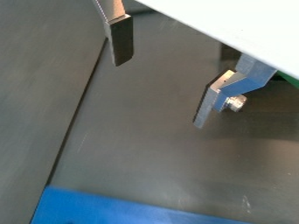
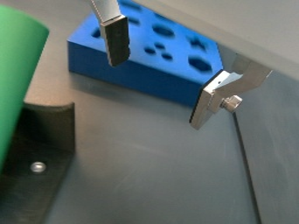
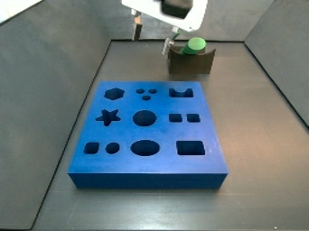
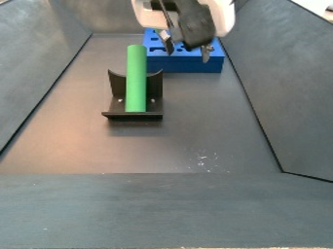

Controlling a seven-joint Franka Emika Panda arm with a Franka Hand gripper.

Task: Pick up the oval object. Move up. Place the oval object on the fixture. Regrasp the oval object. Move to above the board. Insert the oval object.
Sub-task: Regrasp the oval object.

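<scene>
The gripper [image 4: 186, 43] hangs above the dark floor of the enclosure, its jaws spread wide with nothing between them. In both wrist views the two silver fingers [image 2: 114, 39] stand well apart, only bare floor and, in one, the blue board showing in the gap.

The oval object [image 4: 135, 75], a bright green rod, lies along the fixture [image 4: 131, 106], resting in the notch of the dark bracket; in a side view its rounded end [image 3: 193, 41] shows atop the fixture [image 3: 191, 62]. The gripper sits beside the rod, not touching it.

The board [image 3: 147, 129], a thick blue slab with star, hexagon, circle and square cut-outs, lies flat on the floor apart from the fixture; a wrist view shows it [image 2: 135, 52] beyond the open fingers.
</scene>
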